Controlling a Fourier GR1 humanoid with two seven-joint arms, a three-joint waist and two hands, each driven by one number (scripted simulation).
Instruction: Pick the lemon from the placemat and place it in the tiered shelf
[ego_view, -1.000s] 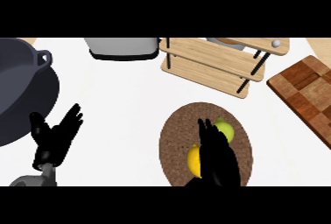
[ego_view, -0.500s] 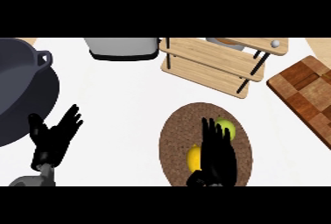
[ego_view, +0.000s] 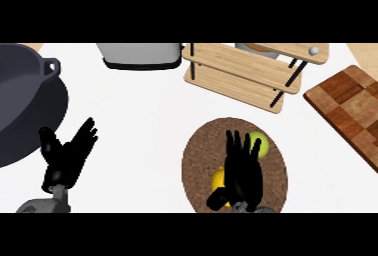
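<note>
A round brown placemat (ego_view: 198, 165) lies at the counter's lower middle. On it a yellow lemon (ego_view: 218, 179) shows only at its left edge, the rest hidden under my right hand (ego_view: 244, 172). That hand is open, its fingers straight and pointing away over the mat, the thumb low at the lemon's left. A yellow-green fruit (ego_view: 259, 141) sits at the mat's far right, just past the fingertips. The wooden tiered shelf (ego_view: 240, 72) stands beyond the mat at the top middle. My left hand (ego_view: 66, 155) rests open at the lower left, fingers up.
A large dark pot (ego_view: 22, 100) fills the left edge, close to my left hand. A grey container (ego_view: 140, 55) stands at the top, left of the shelf. A chequered wooden cutting board (ego_view: 351, 112) lies at the right.
My right hand has slid a little further over the lemon, and its thumb now shows at the lemon's lower left. The left hand has barely moved.
</note>
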